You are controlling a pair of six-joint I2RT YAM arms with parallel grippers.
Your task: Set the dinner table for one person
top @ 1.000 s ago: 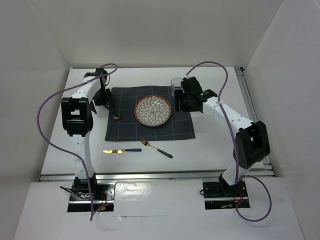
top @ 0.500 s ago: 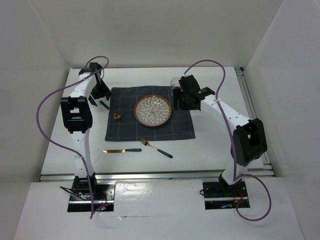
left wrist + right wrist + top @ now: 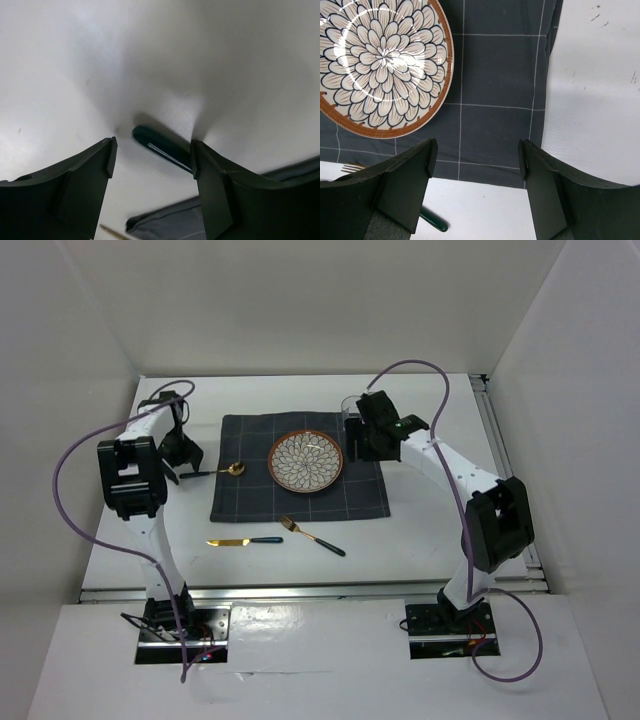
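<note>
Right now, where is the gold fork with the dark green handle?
In the top view the gold fork lies on the white tabletop, just off the near edge of the dark grey checked placemat, right of the dark-handled gold knife.

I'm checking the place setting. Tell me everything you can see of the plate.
The plate is round and glossy like glazed ceramic, white with a dark-outlined petal pattern and a rust-brown rim. It lies flat and empty on the dark grey checked placemat, near its middle, touching only that cloth.
</note>
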